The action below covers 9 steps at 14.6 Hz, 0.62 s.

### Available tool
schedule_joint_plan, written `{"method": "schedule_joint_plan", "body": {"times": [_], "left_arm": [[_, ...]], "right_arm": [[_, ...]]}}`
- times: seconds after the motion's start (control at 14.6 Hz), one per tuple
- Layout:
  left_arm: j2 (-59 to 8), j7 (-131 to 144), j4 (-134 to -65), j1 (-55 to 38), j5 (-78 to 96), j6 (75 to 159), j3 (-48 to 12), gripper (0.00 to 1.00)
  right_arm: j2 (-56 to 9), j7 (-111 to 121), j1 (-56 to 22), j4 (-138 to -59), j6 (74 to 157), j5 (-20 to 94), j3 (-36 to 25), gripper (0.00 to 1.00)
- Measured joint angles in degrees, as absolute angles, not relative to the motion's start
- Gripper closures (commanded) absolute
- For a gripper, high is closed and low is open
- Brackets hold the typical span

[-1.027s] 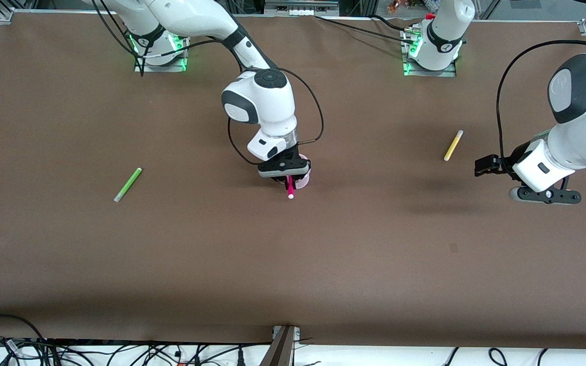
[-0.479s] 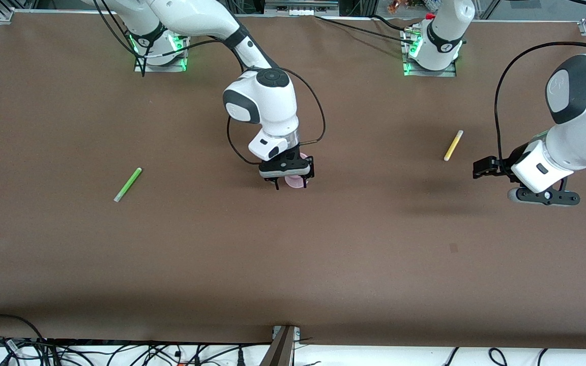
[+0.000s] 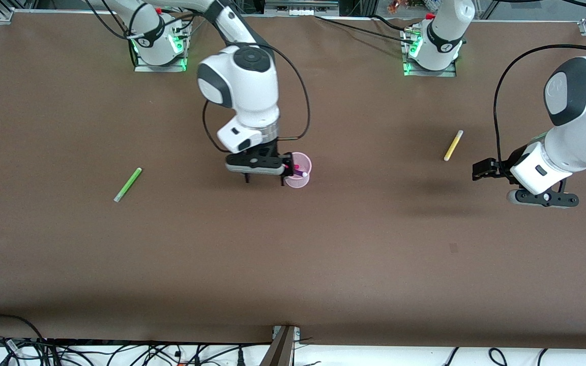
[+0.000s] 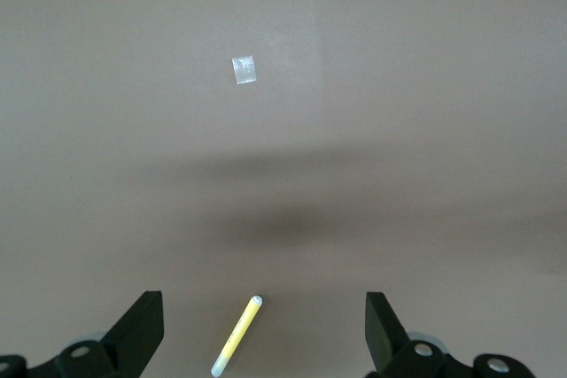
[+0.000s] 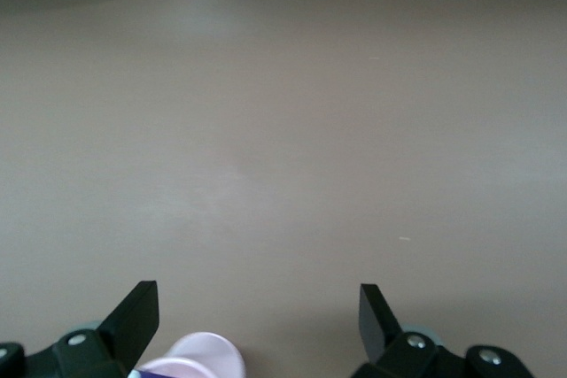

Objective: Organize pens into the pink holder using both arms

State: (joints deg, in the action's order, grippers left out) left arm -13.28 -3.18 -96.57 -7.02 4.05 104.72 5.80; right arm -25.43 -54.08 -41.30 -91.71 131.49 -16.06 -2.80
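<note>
**Magenta pen dropped into cup, right tool drawn aside**

Compared with a second ago: no longer pinching the magenta pink marker pen [image 3: 297, 170], which now leans inside the small round pale pink translucent plastic holder [image 3: 298, 182], pale tip at the rim. Shifted off the holder toward the right arm's end of the brown counter [image 3: 293, 264], with the white elbow swung the same way. Lime green marker pen [image 3: 128, 184] unmoved, flat toward the right arm's end. Yellow marker pen [image 3: 453, 145] unmoved, flat toward the left arm's end. Left arm barely changed.

Hard to make out: something dark beside the magenta pen inside the holder, perhaps a purple pen, too small to be sure. In the right wrist view, only the holder's rim [image 5: 197, 358] showing, cut off at the frame edge.

Pose: right tool [image 3: 262, 178] pointing down just beside the holder, fingers [image 5: 135, 309] spread wide and holding nothing. Left tool [image 4: 264, 329] hanging over bare counter near the yellow pen [image 4: 236, 336], fingers [image 4: 142, 325] spread apart, empty, waiting.
</note>
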Motion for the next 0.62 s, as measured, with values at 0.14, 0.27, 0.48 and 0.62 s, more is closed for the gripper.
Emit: {"method": "schedule_joint_plan", "body": {"times": [0.14,0.27,0.48,0.62], "left_arm": [[-13.3,-3.3,-96.6,-7.0,4.1,105.1,5.8,0.00],[-13.3,-3.6,-96.6,-7.0,3.3,105.7,5.8,0.00],[-13.2,-3.6,-96.5,-7.0,1.2,107.2,5.8,0.00],[-13.1,-3.6,-95.7,-7.0,1.1,108.9,5.8,0.00]], "right_arm": [[-22.1,-48.0,-39.0,-91.6,125.7,-9.9,-4.4,0.00],[-17.9,-42.1,-38.1,-91.5,118.7,-4.4,-8.4,0.00],[-10.6,-30.8,-37.3,-91.5,106.5,3.0,-15.4,0.00],[-6.4,-24.3,-37.0,-91.6,99.3,3.8,-19.4,0.00]]}}
